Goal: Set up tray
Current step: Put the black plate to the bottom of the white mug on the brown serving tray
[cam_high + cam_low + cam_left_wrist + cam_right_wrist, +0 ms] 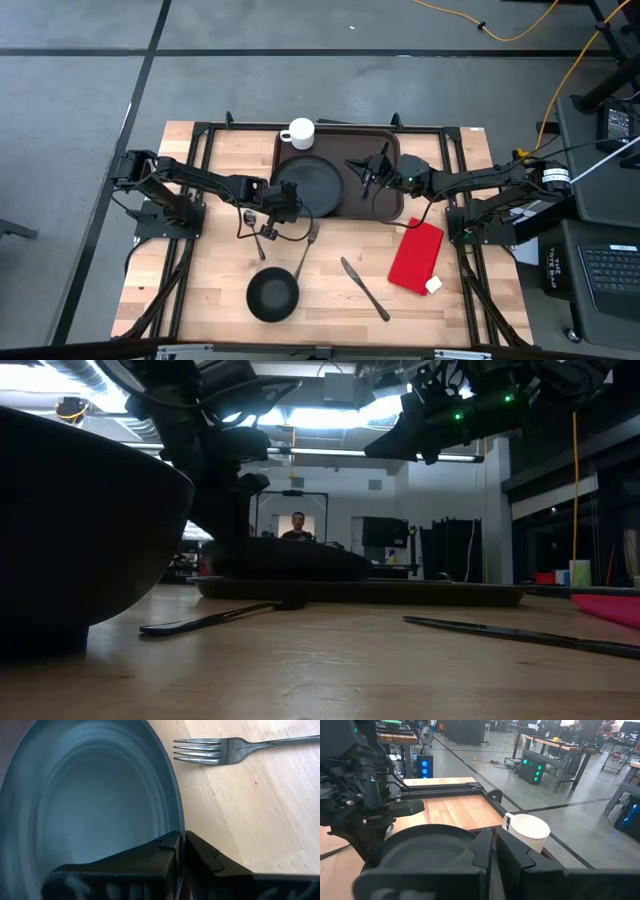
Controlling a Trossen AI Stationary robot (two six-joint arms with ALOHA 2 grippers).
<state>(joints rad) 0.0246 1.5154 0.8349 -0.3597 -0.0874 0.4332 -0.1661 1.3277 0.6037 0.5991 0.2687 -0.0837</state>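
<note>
The dark brown tray [385,200] lies at the table's far middle. A round black plate [312,180] sits in its left part, and a white mug [298,132] stands at its far left corner. My left gripper [283,203] is at the plate's near left edge, shut on its rim; the left wrist view shows the plate [100,810] from above. My right gripper [362,172] hovers over the middle of the tray, shut and holding nothing. In the right wrist view it [494,832] faces the plate [430,847] and the mug [527,832]. My left gripper pinches the plate's rim [177,827] at its near left edge, with one finger [155,852] over the inside of the plate and the other [205,857] outside it. The fingers come slanting down from the table's left. Whether the plate rests on the tray or is raised, I cannot tell.
On the bare wood nearer than the tray lie a fork [305,250], a spoon [256,237], a knife [365,288] and a black bowl [272,297]. A red napkin [416,256] lies to the right. The tray's right half is bare. A person [297,525] stands far behind the table.
</note>
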